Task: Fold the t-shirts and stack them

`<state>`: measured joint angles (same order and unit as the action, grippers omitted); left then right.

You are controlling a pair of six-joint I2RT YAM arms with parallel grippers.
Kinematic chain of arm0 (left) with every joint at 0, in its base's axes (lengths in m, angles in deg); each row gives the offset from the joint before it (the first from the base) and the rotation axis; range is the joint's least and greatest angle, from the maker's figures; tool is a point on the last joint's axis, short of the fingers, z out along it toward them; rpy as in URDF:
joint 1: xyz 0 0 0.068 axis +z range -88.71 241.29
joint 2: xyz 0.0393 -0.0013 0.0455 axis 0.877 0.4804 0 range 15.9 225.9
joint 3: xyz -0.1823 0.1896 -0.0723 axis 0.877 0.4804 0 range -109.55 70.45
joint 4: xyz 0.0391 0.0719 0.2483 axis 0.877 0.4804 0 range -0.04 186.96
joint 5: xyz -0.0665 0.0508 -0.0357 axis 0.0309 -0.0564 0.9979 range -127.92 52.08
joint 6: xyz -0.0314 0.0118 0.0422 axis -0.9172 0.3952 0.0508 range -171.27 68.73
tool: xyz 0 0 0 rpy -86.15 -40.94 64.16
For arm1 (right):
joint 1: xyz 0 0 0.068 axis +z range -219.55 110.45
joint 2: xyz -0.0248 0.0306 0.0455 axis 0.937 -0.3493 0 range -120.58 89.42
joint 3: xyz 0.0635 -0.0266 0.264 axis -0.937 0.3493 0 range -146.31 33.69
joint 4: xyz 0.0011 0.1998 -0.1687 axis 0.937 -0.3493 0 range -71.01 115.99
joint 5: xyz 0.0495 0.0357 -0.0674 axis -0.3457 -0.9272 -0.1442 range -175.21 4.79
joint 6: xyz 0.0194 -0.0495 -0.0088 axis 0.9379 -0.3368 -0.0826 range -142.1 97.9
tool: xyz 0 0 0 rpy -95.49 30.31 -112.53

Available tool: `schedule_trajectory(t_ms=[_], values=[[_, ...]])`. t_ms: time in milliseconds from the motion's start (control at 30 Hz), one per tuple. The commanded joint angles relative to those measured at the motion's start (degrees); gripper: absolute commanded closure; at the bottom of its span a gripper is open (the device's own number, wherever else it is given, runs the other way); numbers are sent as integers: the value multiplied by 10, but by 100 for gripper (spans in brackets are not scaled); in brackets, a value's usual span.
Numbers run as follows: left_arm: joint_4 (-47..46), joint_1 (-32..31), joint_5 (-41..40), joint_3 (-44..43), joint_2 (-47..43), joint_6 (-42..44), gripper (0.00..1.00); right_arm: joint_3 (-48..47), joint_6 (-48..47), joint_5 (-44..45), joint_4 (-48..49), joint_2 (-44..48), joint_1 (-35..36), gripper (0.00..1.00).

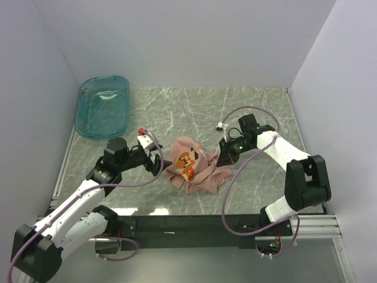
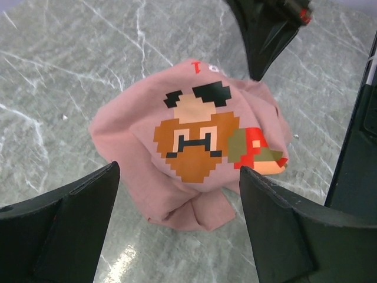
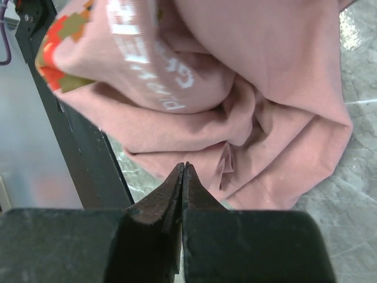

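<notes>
Crumpled t-shirt (image 1: 194,170); left gripper (image 1: 158,163) at its nine o'clock, jaws wide; right gripper (image 1: 223,160) at three, jaws pressed together.

Bright even light, soft shadows, slight glare

The crumpled t-shirt (image 3: 283,71) runs off the right wrist view's top edge, its white lettering (image 3: 174,88) only partly readable.

Dusty-pink t-shirt (image 1: 194,169), crumpled in a loose heap, pixel-art print facing up, white lettering visible, mid-bench (image 1: 194,112)
</notes>
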<state>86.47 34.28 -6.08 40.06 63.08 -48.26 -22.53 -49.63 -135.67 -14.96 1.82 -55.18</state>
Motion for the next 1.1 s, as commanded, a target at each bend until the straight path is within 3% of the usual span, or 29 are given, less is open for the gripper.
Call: schedule_trajectory(t_ms=[0, 133, 200, 300, 433, 600, 700, 833, 933, 1033, 1067], values=[[-41, -2, 20, -26, 47, 8, 12, -13, -22, -16, -15, 49, 0, 100], [-45, -18, 14, -81, 111, 29, 13, -6, -19, 7, -15, 61, -4, 100], [-44, -29, 9, -103, 156, 44, 13, -14, -38, 4, -34, 52, -3, 76], [-19, -49, 7, -160, 226, 88, 13, -14, -72, -9, -53, 51, -3, 51], [25, -67, 20, -249, 304, 171, 13, -1, -53, -6, -26, 75, -3, 39], [111, -71, 74, -331, 383, 281, 13, 4, -39, 5, -9, 85, -7, 35], [191, -71, 93, -410, 442, 336, 15, -2, -68, -4, -27, 77, -12, 35], [238, -75, 110, -438, 488, 384, 17, -18, -109, -37, -82, 50, -27, 34], [249, -87, 115, -440, 501, 396, 23, -17, -90, -42, -73, 36, -31, 34], [264, -99, 106, -441, 506, 408, 35, -14, -55, -48, -60, 23, -31, 34], [268, -102, 103, -441, 506, 409, 44, -14, -52, -52, -61, 20, -30, 34]])
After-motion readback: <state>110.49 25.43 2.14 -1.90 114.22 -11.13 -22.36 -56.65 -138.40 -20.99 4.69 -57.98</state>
